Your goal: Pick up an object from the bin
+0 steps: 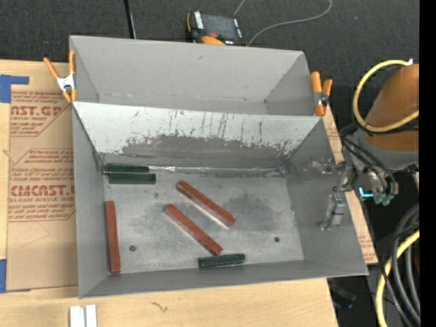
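- One pincer (334,213) hangs at the right of the frame, over the slanted right wall of the bin (204,87), pointing down toward the metal. Whether it is wide or narrow cannot be told from this angle.
- Behind it, at the far right of the frame, the wrist carries an orange cover (398,107) with yellow cables (371,87) looped about it.
- Six loose bars lie on the bin floor, all well apart from the pincer and to its left; the pincer is over none of them.
- Nearest are two at mid-floor: the upper red-brown bar (206,204), lying on a slant from upper left to lower right, and the lower red-brown bar (193,229), parallel to it and just beside it on the lower left, the two not touching.
- The front green bar (221,261), dark and short, lies flat along the lower edge of the floor, just below the lower red-brown bar's right end.
- The left red-brown bar (112,236) lies along the foot of the left wall, running top to bottom in the frame.
- The two back green bars (129,175), dark, lie side by side at the upper left corner of the floor, against the foot of the back wall.
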`<state>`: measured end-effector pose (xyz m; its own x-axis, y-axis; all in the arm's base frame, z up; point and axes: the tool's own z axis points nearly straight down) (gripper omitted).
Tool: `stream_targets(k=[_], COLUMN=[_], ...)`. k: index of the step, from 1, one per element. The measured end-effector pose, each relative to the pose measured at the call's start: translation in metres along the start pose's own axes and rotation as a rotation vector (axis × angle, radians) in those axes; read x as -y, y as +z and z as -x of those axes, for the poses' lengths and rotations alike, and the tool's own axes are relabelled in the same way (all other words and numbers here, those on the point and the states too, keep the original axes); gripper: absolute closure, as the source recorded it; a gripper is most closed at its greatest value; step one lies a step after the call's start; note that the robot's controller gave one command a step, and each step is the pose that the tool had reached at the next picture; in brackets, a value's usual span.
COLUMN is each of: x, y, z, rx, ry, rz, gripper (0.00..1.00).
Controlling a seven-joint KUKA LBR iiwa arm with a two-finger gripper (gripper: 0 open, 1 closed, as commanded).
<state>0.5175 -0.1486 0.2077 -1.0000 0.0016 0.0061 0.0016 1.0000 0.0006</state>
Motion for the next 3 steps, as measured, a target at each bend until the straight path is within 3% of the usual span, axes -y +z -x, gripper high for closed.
stream_targets(k=[1,2,3], x=[-0.037,-0.041,-0.083], y=[0.133,0.059,0.124], z=[-0.027,-0.017,0.015], rx=[-0.001,0.013,0.003], ry=[-0.014,0.086,0.167], rz=[0.002,0.000,0.003], gripper=[0.00,0.00,0.00])
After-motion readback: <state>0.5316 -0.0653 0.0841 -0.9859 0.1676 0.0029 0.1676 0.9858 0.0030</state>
